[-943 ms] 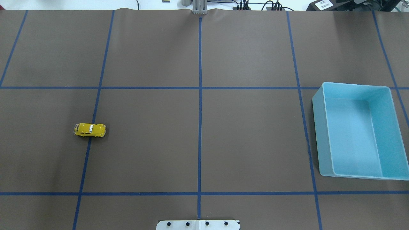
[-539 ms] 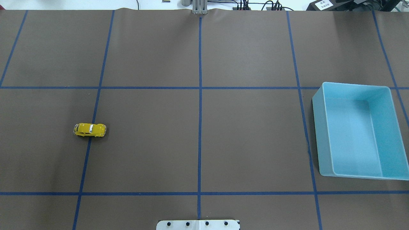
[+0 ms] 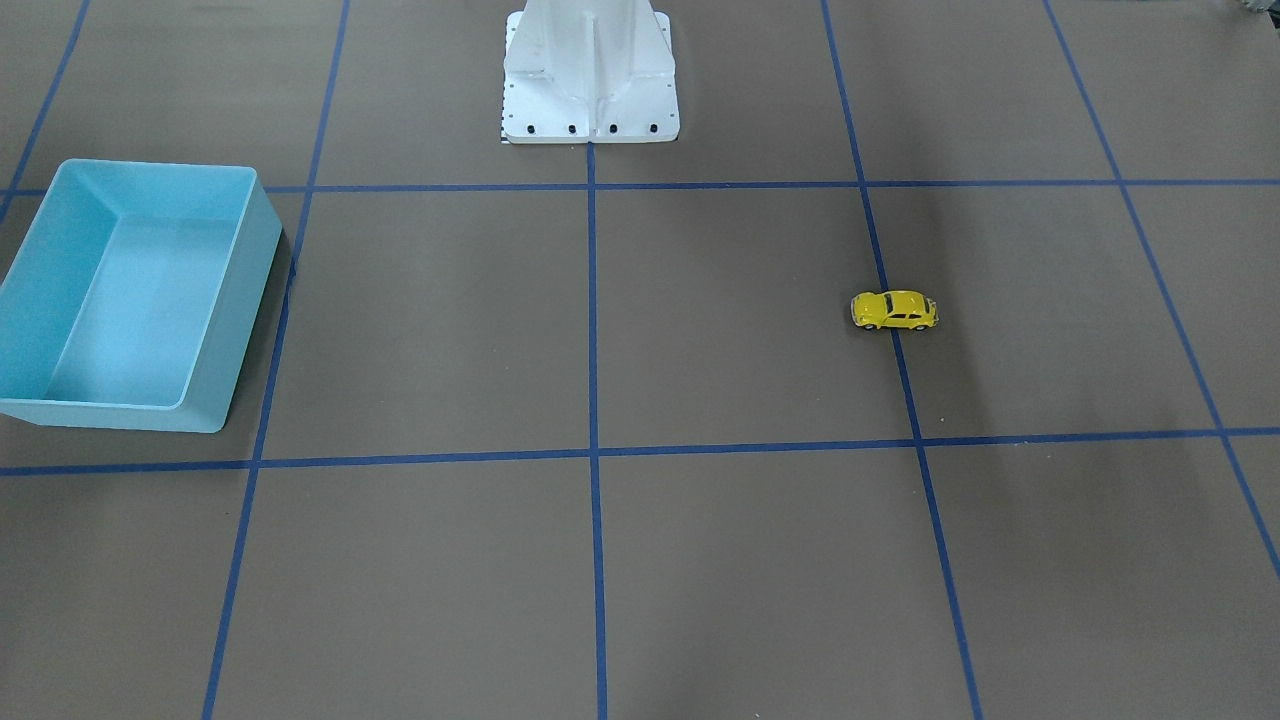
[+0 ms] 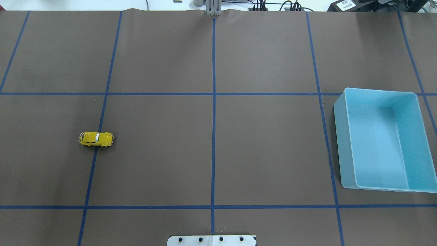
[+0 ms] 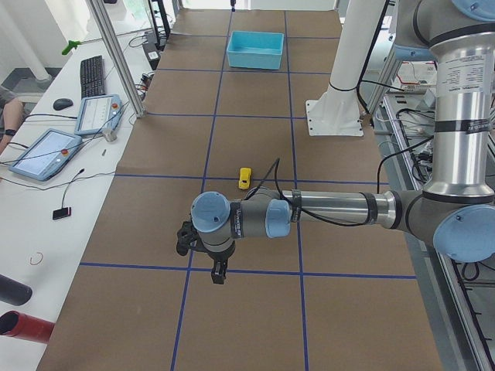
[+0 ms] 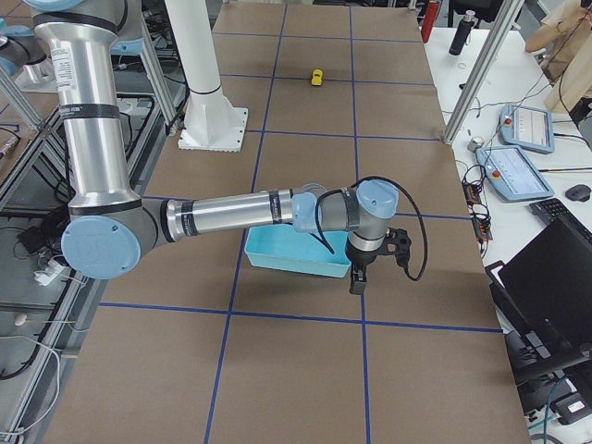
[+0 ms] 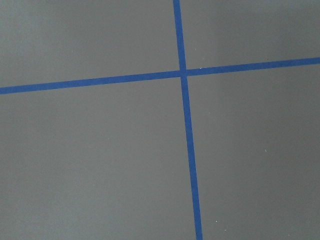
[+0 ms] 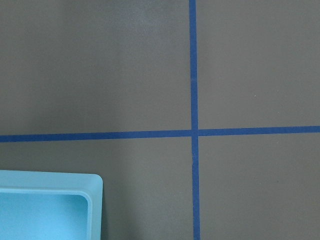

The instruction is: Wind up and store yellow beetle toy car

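Observation:
The yellow beetle toy car (image 4: pixel 96 139) stands on its wheels on the brown mat, on a blue tape line at the robot's left; it also shows as the car (image 3: pixel 894 311), (image 5: pixel 244 178), (image 6: pixel 316 77). Nothing touches it. My left gripper (image 5: pixel 219 272) hangs above the mat near the table's left end, well short of the car, fingers pointing down. My right gripper (image 6: pixel 357 280) hangs just past the outer side of the light blue bin (image 4: pixel 344 136). Only the side views show either gripper, so I cannot tell whether they are open or shut.
The light blue bin (image 3: pixel 240 320), (image 8: pixel 95 185) sits at the robot's right with nothing visible inside. The white robot base (image 3: pixel 590 120) stands at the table's middle edge. Blue tape lines (image 7: pixel 187 130) grid the mat. Tablets and a keyboard lie on side tables.

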Tool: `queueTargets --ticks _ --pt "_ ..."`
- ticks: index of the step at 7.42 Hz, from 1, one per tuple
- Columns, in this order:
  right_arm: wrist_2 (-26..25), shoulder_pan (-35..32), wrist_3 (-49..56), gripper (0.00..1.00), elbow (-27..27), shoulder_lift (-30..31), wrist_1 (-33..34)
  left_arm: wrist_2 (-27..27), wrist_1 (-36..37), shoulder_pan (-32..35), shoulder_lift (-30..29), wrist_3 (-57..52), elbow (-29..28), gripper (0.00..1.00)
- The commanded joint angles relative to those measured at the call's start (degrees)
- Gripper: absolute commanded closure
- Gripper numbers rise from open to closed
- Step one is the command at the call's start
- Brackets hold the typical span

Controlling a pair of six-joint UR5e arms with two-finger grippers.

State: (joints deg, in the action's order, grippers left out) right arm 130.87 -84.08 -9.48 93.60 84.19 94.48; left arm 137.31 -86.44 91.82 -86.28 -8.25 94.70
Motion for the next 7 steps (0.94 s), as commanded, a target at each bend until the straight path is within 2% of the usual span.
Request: queueTargets --ticks 1,7 --pt "0.0 0.1 0.1 0.00 0.0 0.0 0.0 -0.6 0.4 0.0 0.0 0.1 0.0 0.00" --pt "0.0 0.0 0.1 0.00 -0.1 0.1 0.0 -2.8 0.5 0.0 -0.7 0.1 0.0 0.00"
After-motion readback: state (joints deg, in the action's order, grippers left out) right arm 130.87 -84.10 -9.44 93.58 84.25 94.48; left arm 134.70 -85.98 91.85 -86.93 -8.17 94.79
